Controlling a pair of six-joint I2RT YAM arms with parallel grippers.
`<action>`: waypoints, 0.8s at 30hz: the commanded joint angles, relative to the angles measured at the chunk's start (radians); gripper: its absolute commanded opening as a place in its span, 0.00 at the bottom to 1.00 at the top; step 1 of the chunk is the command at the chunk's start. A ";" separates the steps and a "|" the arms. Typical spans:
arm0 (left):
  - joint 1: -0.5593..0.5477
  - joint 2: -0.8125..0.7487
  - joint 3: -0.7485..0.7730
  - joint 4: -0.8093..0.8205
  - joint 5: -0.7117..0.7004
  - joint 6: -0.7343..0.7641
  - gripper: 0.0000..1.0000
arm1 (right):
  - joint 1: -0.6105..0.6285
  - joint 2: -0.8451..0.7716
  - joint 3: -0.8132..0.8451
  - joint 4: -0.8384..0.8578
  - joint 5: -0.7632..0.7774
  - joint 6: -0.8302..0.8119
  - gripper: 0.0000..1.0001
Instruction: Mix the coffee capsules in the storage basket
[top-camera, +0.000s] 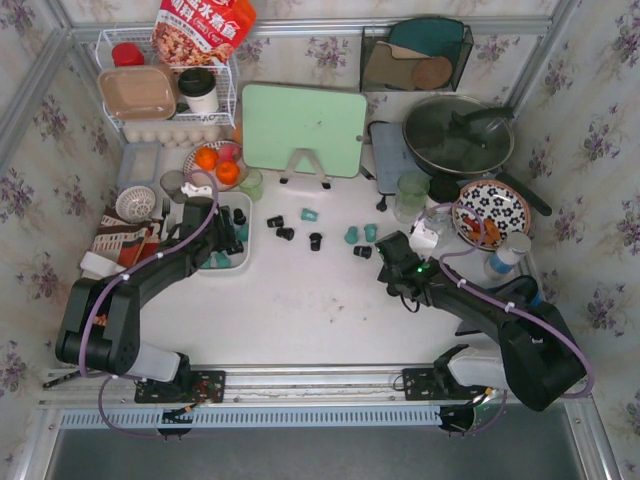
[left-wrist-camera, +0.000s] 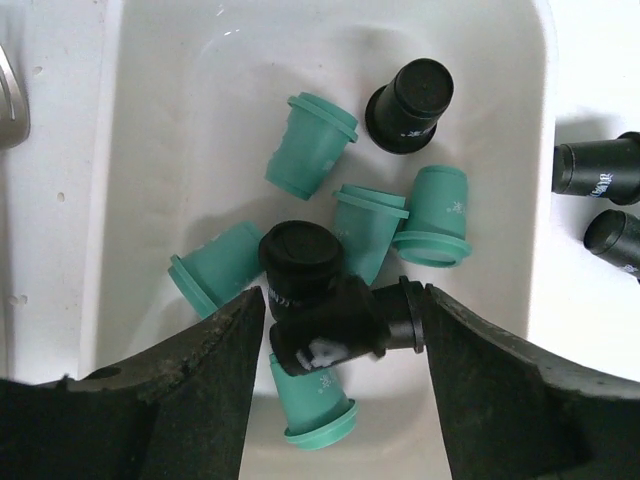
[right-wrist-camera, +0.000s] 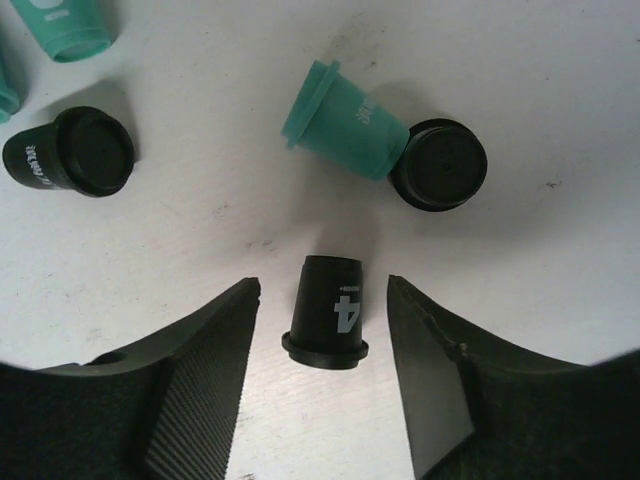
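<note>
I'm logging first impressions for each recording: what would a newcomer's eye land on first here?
Teal and black coffee capsules lie scattered across the middle of the white table. At left, the left gripper hangs over the white storage basket, which holds a jumble of both colours. To the right, the right gripper has open jaws either side of a black capsule lying on the table.

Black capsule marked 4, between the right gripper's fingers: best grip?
Pinch the black capsule across its tapered side wall, just behind the flared rim. It lies on its side, rim toward the right gripper, so come from above with one finger either side.
</note>
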 joint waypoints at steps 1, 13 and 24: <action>0.001 -0.010 0.003 -0.001 -0.014 -0.024 0.70 | -0.032 0.003 -0.014 0.033 -0.039 -0.029 0.50; -0.017 -0.168 -0.017 -0.027 -0.010 -0.063 0.75 | -0.083 0.084 -0.016 0.081 -0.126 -0.056 0.44; -0.081 -0.217 -0.004 -0.038 -0.036 -0.036 0.75 | -0.083 0.121 0.031 0.038 -0.174 -0.033 0.46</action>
